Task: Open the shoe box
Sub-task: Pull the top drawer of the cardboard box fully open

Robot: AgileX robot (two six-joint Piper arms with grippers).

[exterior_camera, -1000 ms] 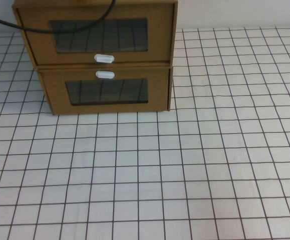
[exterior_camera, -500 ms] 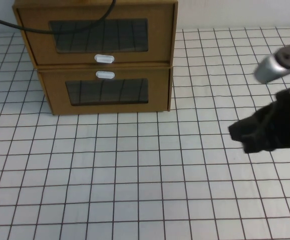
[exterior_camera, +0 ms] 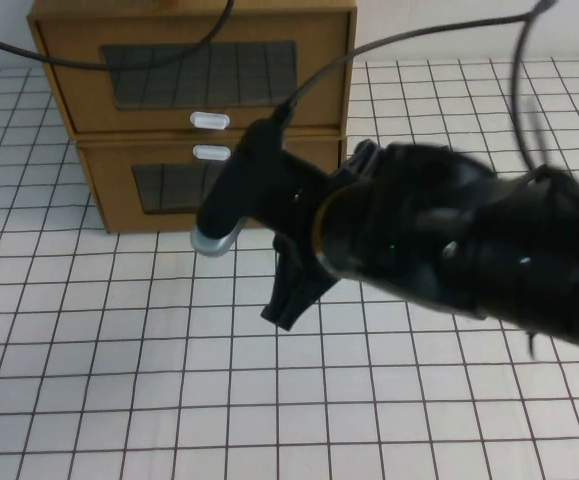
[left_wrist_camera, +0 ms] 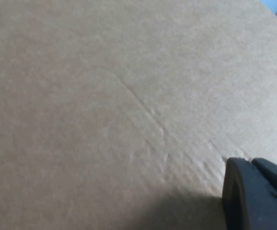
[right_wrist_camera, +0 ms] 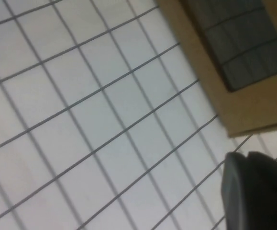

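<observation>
While the right arm [exterior_camera: 449,250] fills the high view from the centre out to 3 and 4 o'clock, the shoe box [exterior_camera: 194,115] sits at 11 o'clock on the gridded table [exterior_camera: 89,380], against the far edge. Its upper drawer [exterior_camera: 79,100] and lower drawer [exterior_camera: 159,190] are both flush and closed, each with a white handle [exterior_camera: 209,121] at mid-front. The box's front bottom edge shows from its 9 o'clock corner to about halfway along, and the arm covers the rest, including the 3 o'clock corner. Open table lies from 6 round to 9 o'clock. A black cable [exterior_camera: 119,60] crosses the upper drawer.

The right gripper [right_wrist_camera: 255,191] hangs over the table just in front of a bottom corner of the lower drawer. It is pressed together, pinching nothing and touching nothing visible. The left gripper [left_wrist_camera: 258,196] is out of the high view and sits close against plain brown cardboard [left_wrist_camera: 105,105]. Whether it is spread or pressed together cannot be told.

Half a second ago the right arm was only at 3 o'clock, well apart from the box, and a second ago it barely showed at that edge. The box and drawers have not shifted.
</observation>
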